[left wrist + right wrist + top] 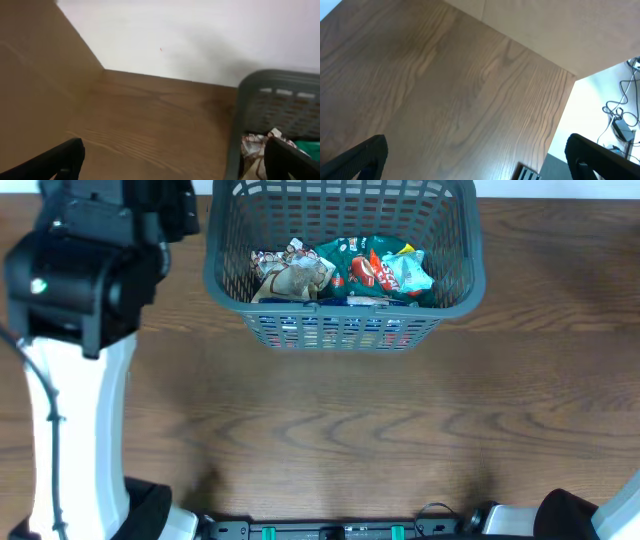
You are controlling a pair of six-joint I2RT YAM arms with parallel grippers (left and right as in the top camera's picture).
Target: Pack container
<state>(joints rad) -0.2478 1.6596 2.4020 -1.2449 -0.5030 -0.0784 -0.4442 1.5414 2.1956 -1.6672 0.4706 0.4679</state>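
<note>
The grey container [340, 330] sits at the table's [320, 430] 12 o'clock, holding a green packet [375, 270] and a tan packet [295, 278] — lettering too blurred to read. The left gripper [175, 160], at its 9 o'clock, and the right gripper [477, 152] both stand jaws wide apart — empty.

The grey slotted container [280, 77] stands on the wooden desk [150, 120], with a white wall [200, 35] behind it. A crumpled pale packet [252, 147] lies inside, by its left side. The left claw [175, 161] is spread wide and empty: one black finger shows over the container's inside, the other well left of the container.
</note>
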